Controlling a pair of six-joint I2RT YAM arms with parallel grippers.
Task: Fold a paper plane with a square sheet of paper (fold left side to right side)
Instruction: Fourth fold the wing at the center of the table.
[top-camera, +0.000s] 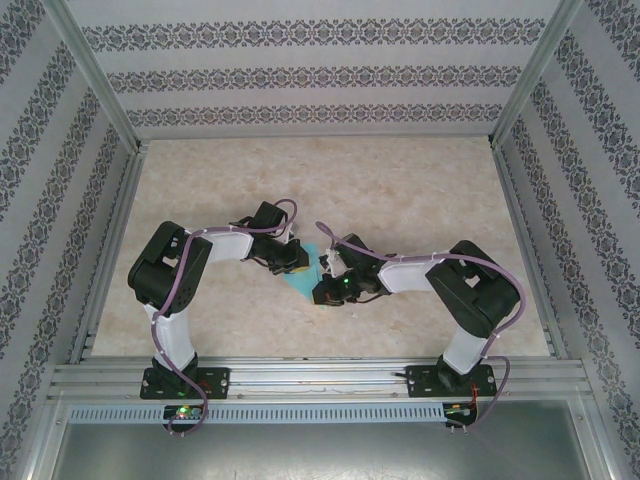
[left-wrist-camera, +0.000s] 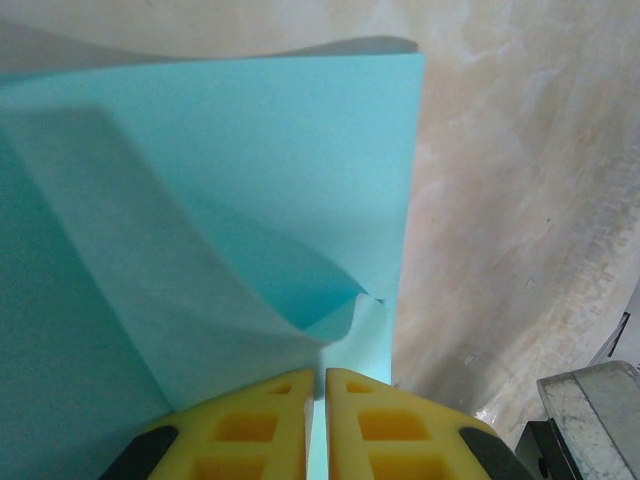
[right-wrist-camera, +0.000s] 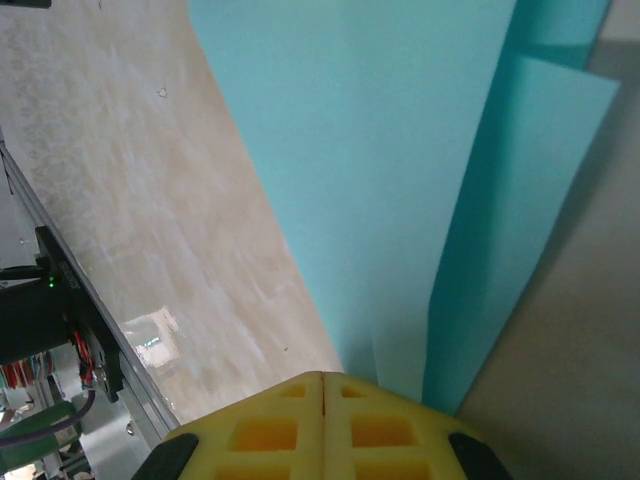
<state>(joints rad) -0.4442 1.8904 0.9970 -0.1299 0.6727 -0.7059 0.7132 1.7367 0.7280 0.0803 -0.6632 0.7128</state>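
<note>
The square sheet of paper (top-camera: 303, 278) is light turquoise and lies mid-table between my two grippers, mostly hidden by them. In the left wrist view the paper (left-wrist-camera: 250, 170) has a flap lifted and curling over. My left gripper (left-wrist-camera: 317, 385) is slightly open at that flap, and turquoise shows in the thin slit between its yellow fingers (left-wrist-camera: 260, 420). In the right wrist view the paper (right-wrist-camera: 400, 150) shows a long straight fold with a darker strip along the right. My right gripper (right-wrist-camera: 323, 378) is shut, its tips at the sheet's near edge, with no paper visible between them.
The beige marbled tabletop (top-camera: 400, 190) is walled by patterned panels. A metal rail (top-camera: 320, 380) carrying both arm bases runs along the near edge. Both arms reach inward, their wrists close together at the middle.
</note>
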